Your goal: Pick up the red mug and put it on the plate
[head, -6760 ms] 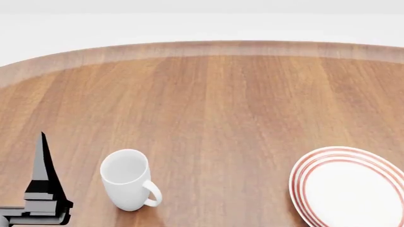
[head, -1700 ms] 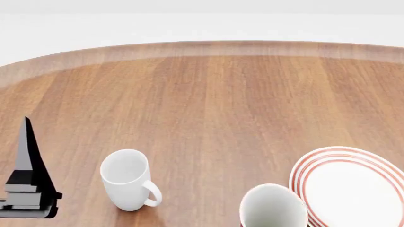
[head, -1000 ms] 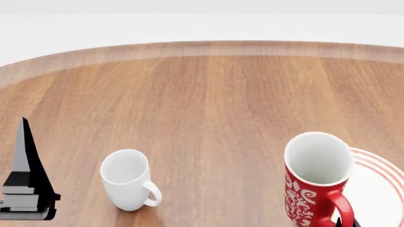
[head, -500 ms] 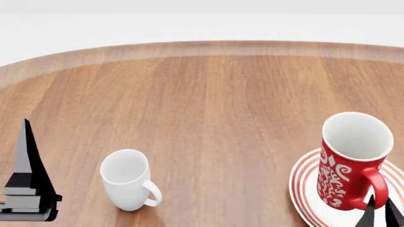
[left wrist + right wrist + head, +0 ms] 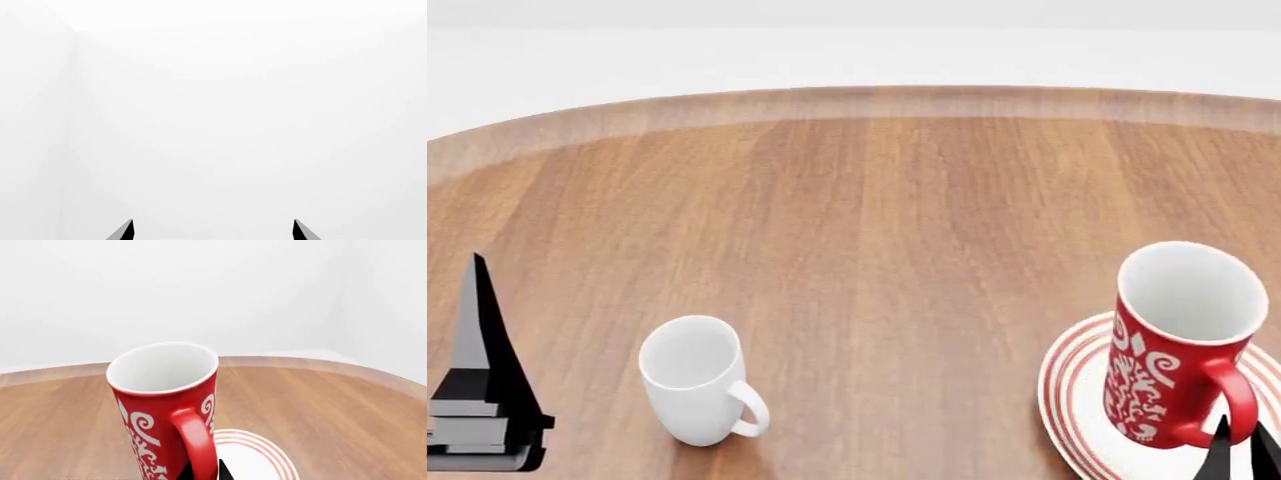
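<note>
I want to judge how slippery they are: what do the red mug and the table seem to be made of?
The red mug looks like glazed ceramic: smooth red wall with white swirls, plain white inside. The table looks like finished wood with brown grain streaks. As renders, both are only likely.

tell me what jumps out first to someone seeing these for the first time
The red mug with white swirls draws the eye at the right of the head view, tilted over the plate, the right gripper at its handle. A plain white mug stands alone to the left on the wooden table.
</note>
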Available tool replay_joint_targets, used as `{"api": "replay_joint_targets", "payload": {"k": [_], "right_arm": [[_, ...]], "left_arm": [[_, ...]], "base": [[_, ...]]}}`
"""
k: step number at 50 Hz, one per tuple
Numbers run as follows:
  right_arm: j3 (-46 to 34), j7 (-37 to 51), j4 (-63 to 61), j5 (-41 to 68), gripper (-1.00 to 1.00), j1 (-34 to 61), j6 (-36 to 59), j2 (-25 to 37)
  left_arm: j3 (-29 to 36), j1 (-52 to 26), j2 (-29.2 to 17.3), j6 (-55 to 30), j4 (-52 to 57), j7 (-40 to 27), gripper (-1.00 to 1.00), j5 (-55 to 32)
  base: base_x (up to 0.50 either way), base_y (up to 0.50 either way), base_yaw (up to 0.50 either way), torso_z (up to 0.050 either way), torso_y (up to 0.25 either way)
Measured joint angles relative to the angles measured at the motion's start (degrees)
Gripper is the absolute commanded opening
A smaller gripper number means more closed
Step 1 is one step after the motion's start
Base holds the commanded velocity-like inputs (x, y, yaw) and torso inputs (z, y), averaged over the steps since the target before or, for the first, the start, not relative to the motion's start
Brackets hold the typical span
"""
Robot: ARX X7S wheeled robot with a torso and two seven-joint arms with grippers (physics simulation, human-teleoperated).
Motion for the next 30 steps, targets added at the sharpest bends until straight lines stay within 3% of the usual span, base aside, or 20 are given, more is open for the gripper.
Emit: {"api": "replay_joint_targets", "payload": {"k": [16,30], "right_arm": [[-0.42,-8.89,7.34,5.90,-1.00,9.65,2.77,5.99],[-6.04,-19.96,16.26,5.62,-1.00,23.14,6.79,5.94]], "left_arm": [[-0.14,0.58,-0.42,-0.10,1.10,-0.41,1.00,-0.15],[-0.35,0.56,-0.70,-0.25,1.34,-0.58,1.00,-0.54]], "base": [[0.00,0.00,0.00,0.000,0.000],[0.00,0.00,0.00,0.000,0.001]]}}
